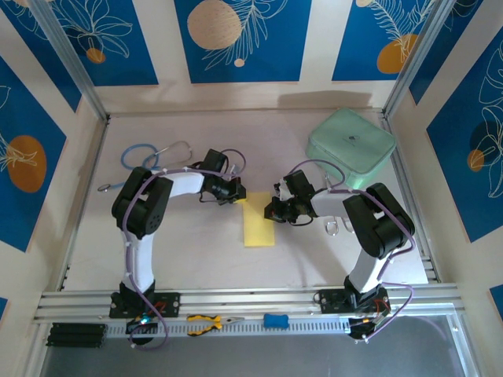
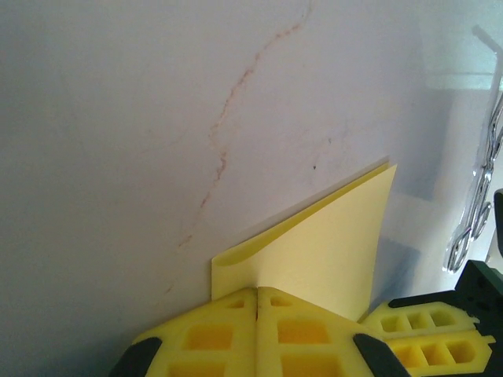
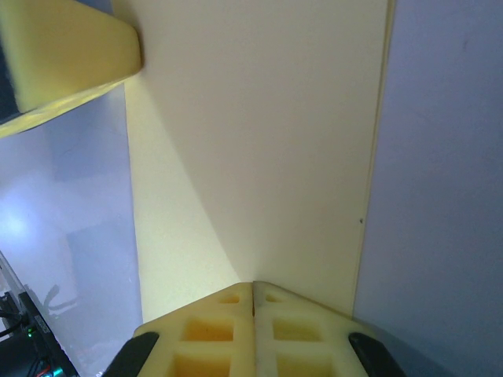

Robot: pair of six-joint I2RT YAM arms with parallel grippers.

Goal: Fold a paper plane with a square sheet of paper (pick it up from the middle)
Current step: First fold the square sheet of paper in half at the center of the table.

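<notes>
Closed left gripper (image 1: 236,196) touches the far-left corner of the folded pale-yellow paper sheet (image 1: 258,229), closed right gripper (image 1: 272,210) its right edge; the sheet's long axis points away from the bases.

- Mint-green case (image 1: 350,147) sits well beyond the right gripper (image 1: 271,210), off to its right.
- Blue-tubed stethoscope (image 1: 149,153) lies far out left of the left gripper (image 1: 236,195).
- Silvery scissors-like tool (image 1: 336,228), just right of the right gripper.
- Yellow-handled pliers (image 1: 206,323) and a blue block (image 1: 275,320) rest on the near rail, well behind both grippers.
</notes>
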